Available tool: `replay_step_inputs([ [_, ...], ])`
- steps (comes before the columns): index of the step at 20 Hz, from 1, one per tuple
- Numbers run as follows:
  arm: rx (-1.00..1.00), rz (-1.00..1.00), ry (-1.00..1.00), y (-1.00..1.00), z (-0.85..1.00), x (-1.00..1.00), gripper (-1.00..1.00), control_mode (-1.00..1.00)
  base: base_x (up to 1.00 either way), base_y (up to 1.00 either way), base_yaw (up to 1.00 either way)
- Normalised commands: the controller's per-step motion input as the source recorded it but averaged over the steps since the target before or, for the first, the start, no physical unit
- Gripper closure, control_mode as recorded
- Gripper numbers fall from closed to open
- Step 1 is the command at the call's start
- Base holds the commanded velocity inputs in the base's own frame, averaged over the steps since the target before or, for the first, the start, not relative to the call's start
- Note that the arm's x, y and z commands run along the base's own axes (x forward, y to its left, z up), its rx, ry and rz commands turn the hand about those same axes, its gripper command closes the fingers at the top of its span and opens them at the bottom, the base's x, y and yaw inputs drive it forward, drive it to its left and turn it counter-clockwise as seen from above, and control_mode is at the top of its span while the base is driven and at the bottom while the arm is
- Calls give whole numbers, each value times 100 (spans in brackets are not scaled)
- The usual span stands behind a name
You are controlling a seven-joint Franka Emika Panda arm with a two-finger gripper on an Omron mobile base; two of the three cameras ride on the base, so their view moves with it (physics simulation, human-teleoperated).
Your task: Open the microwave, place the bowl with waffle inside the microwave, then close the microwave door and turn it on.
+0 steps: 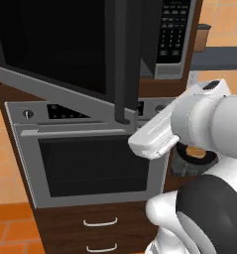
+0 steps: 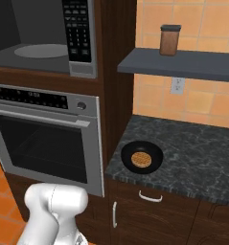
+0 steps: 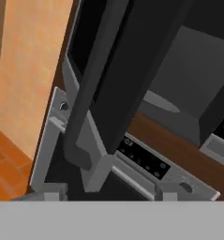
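Observation:
The microwave (image 2: 39, 50) stands open, its turntable showing, with the keypad (image 1: 172, 30) at its right. The microwave door (image 1: 55, 44) is swung out to the left, and its long black handle (image 1: 122, 64) hangs in front of the oven's top. My gripper (image 3: 106, 194) is open, the fingertips wide apart just below the lower end of the handle (image 3: 78, 154) and holding nothing. In the left base view my white hand (image 1: 149, 139) sits just right of that handle end. The bowl with waffle (image 2: 142, 158) rests on the dark counter, partly hidden behind my arm (image 1: 197, 154).
A silver oven (image 2: 44, 139) sits under the microwave, with drawers (image 1: 100, 223) below it. The speckled counter (image 2: 197, 153) runs to the right, under a grey shelf (image 2: 183, 64) bearing a brown jar (image 2: 170, 39). The open door juts out into the space before the oven.

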Motion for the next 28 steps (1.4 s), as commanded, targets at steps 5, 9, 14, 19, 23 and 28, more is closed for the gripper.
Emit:
replay_step_inputs([
  [5,32,-1,20,-100,11,-53,-100,-100,0,0,0],
  [9,35,1,15,-99,19,45,-100,-100,0,0,0],
  [14,46,-1,17,-37,1,19,-100,-100,0,0,0],
  [19,25,-19,8,59,-5,13,-100,-100,0,0,0],
  [23,51,-4,32,11,1,44,-100,-100,0,0,0],
  [28,48,0,29,0,0,57,-100,-100,0,0,0],
])
